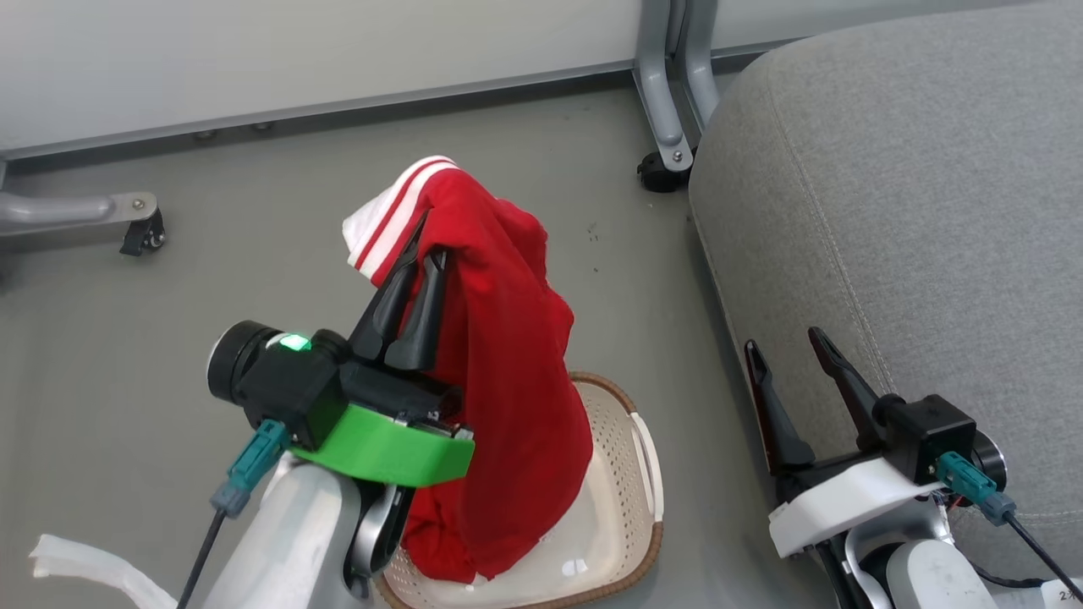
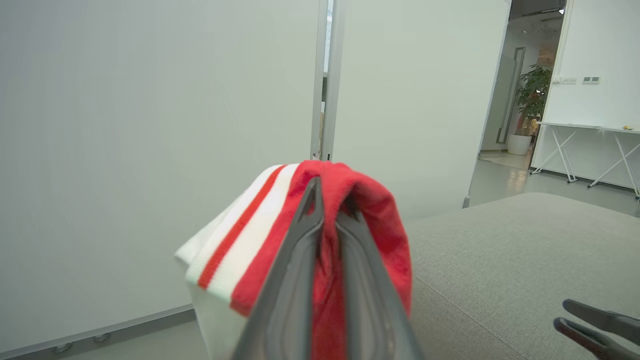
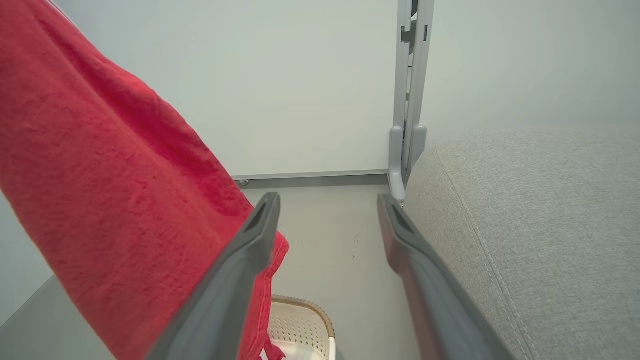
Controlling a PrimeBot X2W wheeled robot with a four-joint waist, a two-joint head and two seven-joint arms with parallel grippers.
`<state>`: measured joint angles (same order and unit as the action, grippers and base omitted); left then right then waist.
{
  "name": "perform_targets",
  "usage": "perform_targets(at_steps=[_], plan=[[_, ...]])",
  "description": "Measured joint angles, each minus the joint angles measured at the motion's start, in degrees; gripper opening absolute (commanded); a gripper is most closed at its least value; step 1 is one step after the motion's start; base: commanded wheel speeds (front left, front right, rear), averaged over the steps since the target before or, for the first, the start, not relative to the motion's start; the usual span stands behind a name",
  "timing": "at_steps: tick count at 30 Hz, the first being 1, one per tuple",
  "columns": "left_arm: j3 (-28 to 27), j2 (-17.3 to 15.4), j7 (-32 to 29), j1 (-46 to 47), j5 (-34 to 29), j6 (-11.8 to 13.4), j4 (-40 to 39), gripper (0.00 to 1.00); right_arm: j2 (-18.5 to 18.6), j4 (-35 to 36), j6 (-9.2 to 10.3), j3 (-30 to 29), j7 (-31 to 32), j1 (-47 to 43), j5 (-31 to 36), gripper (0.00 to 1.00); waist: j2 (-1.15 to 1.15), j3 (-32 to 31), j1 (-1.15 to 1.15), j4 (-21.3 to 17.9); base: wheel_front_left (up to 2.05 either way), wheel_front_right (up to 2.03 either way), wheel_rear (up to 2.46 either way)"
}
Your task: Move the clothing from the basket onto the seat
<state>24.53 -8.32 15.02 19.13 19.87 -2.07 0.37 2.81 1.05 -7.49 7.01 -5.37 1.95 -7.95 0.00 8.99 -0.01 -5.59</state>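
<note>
The left tool [image 1: 429, 251] is pinching the red clothing [image 1: 508, 355], which hangs over the basket [image 1: 626, 474] with its lower end inside. To the right, the right tool [image 1: 784, 338] is spread wide, empty, beside the grey seat [image 1: 888, 211].

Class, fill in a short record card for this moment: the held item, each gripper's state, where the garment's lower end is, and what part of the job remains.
Held item: clothing, red with white stripes, pinched near its top
Left gripper: shut on the clothing, raised above the basket
Right gripper: open, empty, close to the seat's edge
Clothing's lower end: hangs down into the basket
Remaining: carry the clothing to the robot's right, onto the seat
</note>
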Motion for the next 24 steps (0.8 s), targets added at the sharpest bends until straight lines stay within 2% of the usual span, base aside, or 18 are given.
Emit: perform_targets(at_steps=[12, 24], plan=[[1.37, -0.10, -0.34, -7.09, 0.74, 1.58, -7.24, 0.00, 0.00, 2.16, 0.00, 0.92, 2.69, -4.20, -0.04, 1.00, 0.00, -5.02, 0.00, -0.03, 0.00, 0.00, 0.00], [2.21, -0.23, -1.34, -9.23, 1.33, 2.33, -8.50, 0.00, 0.00, 3.38, 0.00, 1.29, 3.86, -5.57, -0.44, 1.00, 0.00, -6.53, 0.00, 0.02, 0.00, 0.00, 0.00]])
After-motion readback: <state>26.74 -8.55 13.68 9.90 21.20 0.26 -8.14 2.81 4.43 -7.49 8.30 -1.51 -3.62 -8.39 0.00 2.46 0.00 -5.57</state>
